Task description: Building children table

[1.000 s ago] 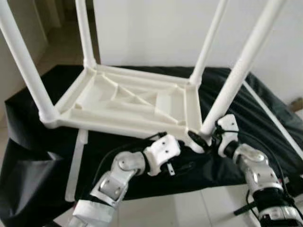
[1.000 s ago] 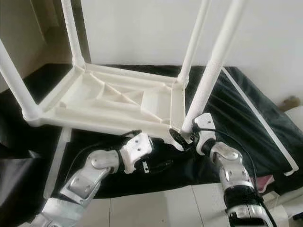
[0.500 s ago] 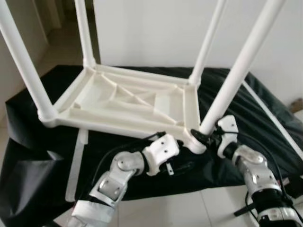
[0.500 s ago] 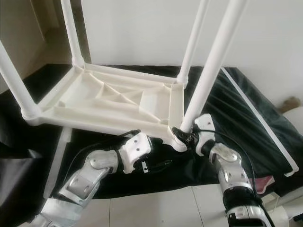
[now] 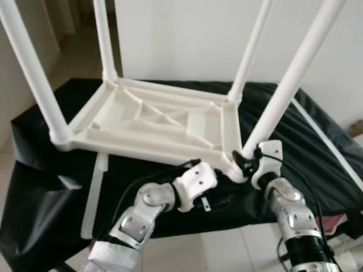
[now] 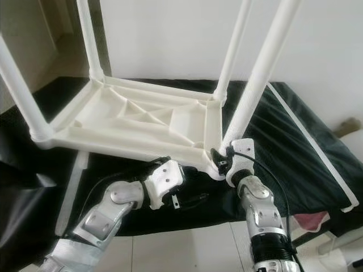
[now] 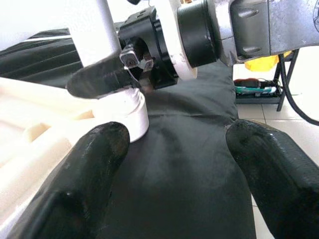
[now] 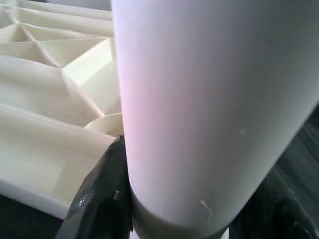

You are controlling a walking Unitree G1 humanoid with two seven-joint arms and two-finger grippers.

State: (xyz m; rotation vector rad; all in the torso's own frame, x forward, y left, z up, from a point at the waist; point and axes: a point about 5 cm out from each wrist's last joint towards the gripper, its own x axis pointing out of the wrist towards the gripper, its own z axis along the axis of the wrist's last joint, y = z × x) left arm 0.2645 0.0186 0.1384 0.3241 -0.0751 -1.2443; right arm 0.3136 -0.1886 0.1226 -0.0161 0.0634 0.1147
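The white plastic children's table (image 5: 159,122) lies upside down on a black cloth, its legs pointing up. My right gripper (image 5: 245,160) is shut on the near-right leg (image 5: 283,96) just above its socket (image 7: 124,112). In the right wrist view the leg (image 8: 199,99) stands between the black fingers (image 8: 107,189). My left gripper (image 5: 221,199) hovers open low over the cloth, just in front of the table's near edge and left of that corner. Its fingers (image 7: 94,164) are spread wide with nothing between them.
A loose white strip (image 5: 96,192) lies on the black cloth (image 5: 34,187) at the left, partly under the table. Another long strip (image 5: 326,144) runs along the right side. A white wall stands close behind, and tiled floor (image 6: 187,249) lies below the cloth's front edge.
My right gripper was already at the base of the near-right leg and has turned around it, and its forearm swung inward. The left arm has stayed put.
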